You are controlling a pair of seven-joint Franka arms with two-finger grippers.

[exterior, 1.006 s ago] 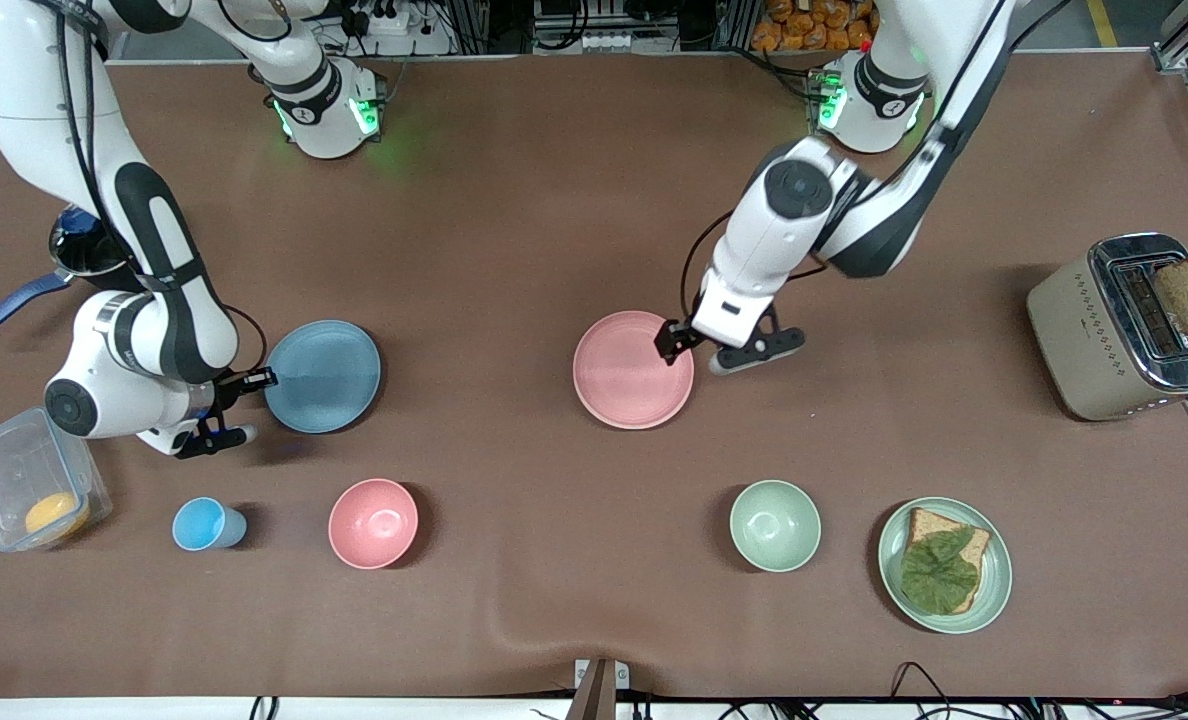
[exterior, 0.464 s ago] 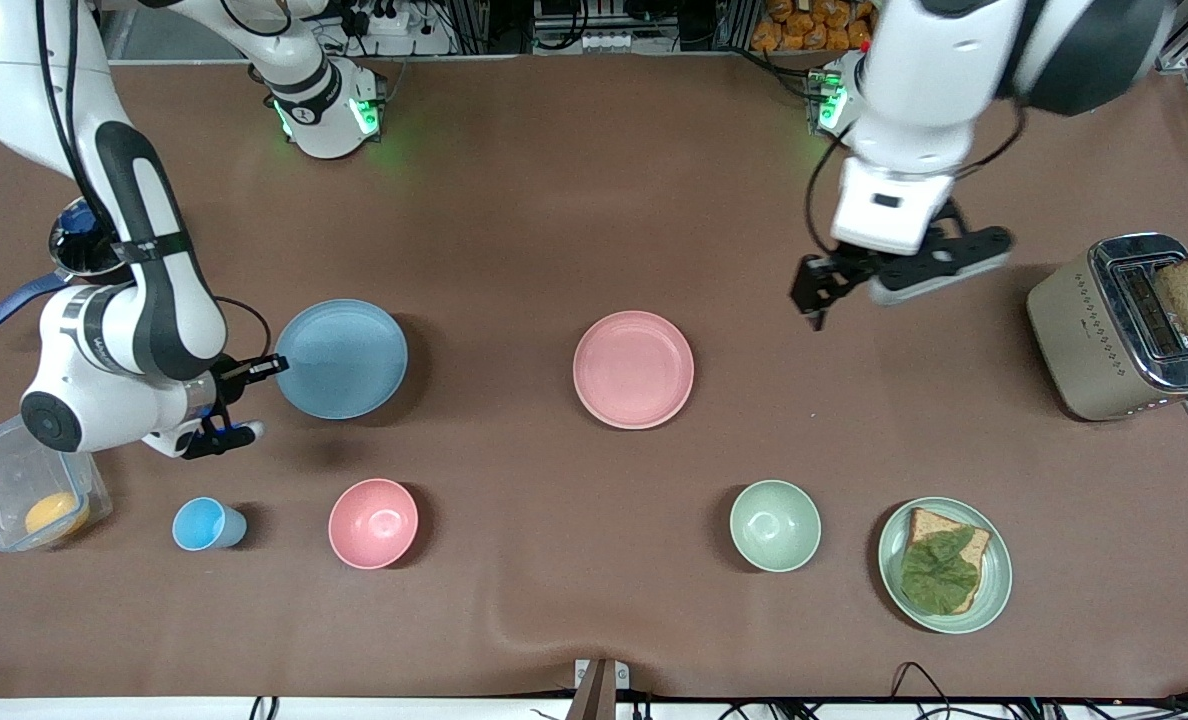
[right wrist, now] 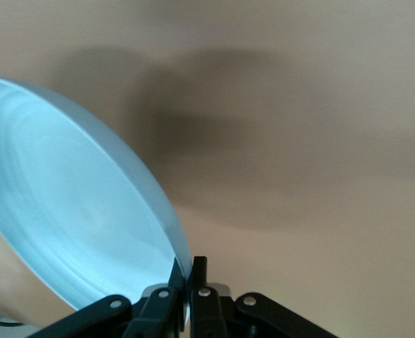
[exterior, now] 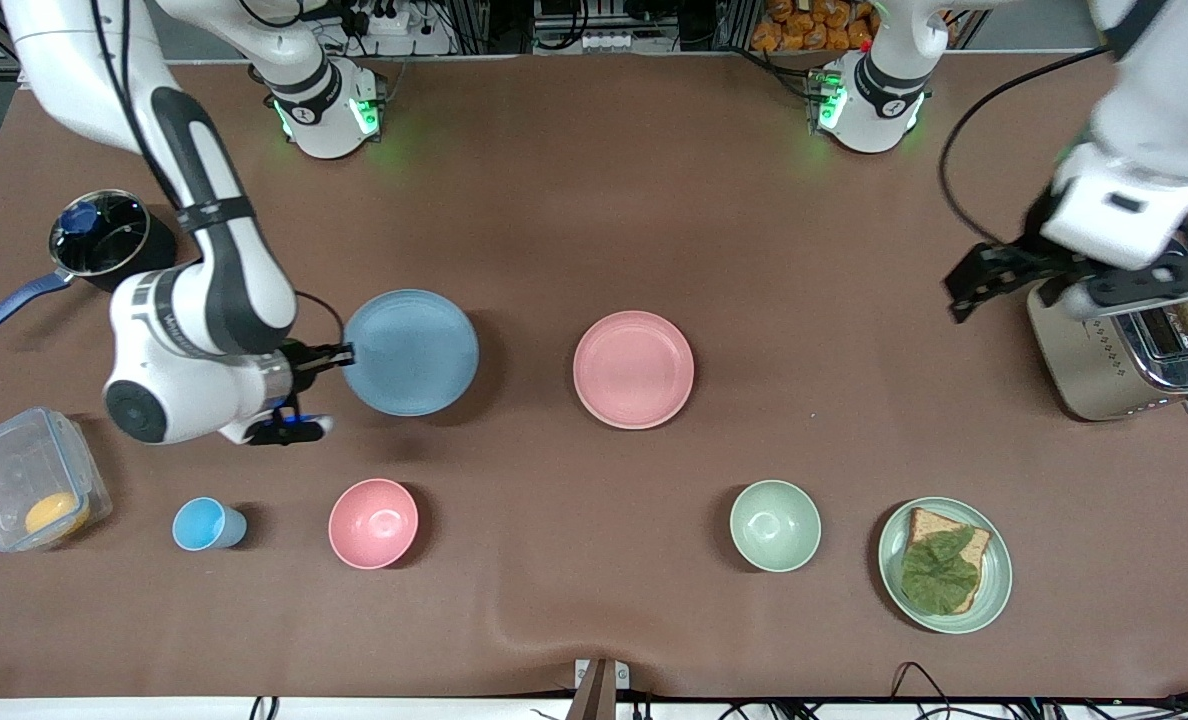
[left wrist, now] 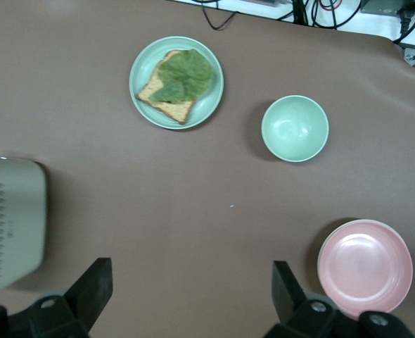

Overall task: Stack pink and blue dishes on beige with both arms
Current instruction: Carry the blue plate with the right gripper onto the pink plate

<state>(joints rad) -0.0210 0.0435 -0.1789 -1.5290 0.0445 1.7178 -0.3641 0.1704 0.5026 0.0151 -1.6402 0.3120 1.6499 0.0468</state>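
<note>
The pastel pink plate [exterior: 633, 369] lies flat near the table's middle and also shows in the left wrist view [left wrist: 364, 266]. My right gripper [exterior: 339, 355] is shut on the rim of the light blue plate [exterior: 410, 352]. It holds that plate tilted above the table, toward the right arm's end from the pink plate. The right wrist view shows the blue plate [right wrist: 74, 211] pinched in the right gripper [right wrist: 188, 271], with its shadow on the cloth. My left gripper [exterior: 999, 282] hangs open and empty, high up beside the toaster; in its wrist view the left gripper [left wrist: 191, 296] is over bare cloth. No beige plate shows in any view.
A toaster [exterior: 1124, 340] with bread stands at the left arm's end. Nearer the front camera are a green bowl [exterior: 775, 525], a green plate [exterior: 994, 590] with bread and leaf, a pink bowl [exterior: 373, 523] and a blue cup [exterior: 206, 524]. A clear box [exterior: 14, 465] and a pot [exterior: 104, 238] are at the right arm's end.
The right arm has lifted the blue plate and carried it toward the pink plate. The left gripper has let go of the pink plate's rim and swung up toward the toaster.
</note>
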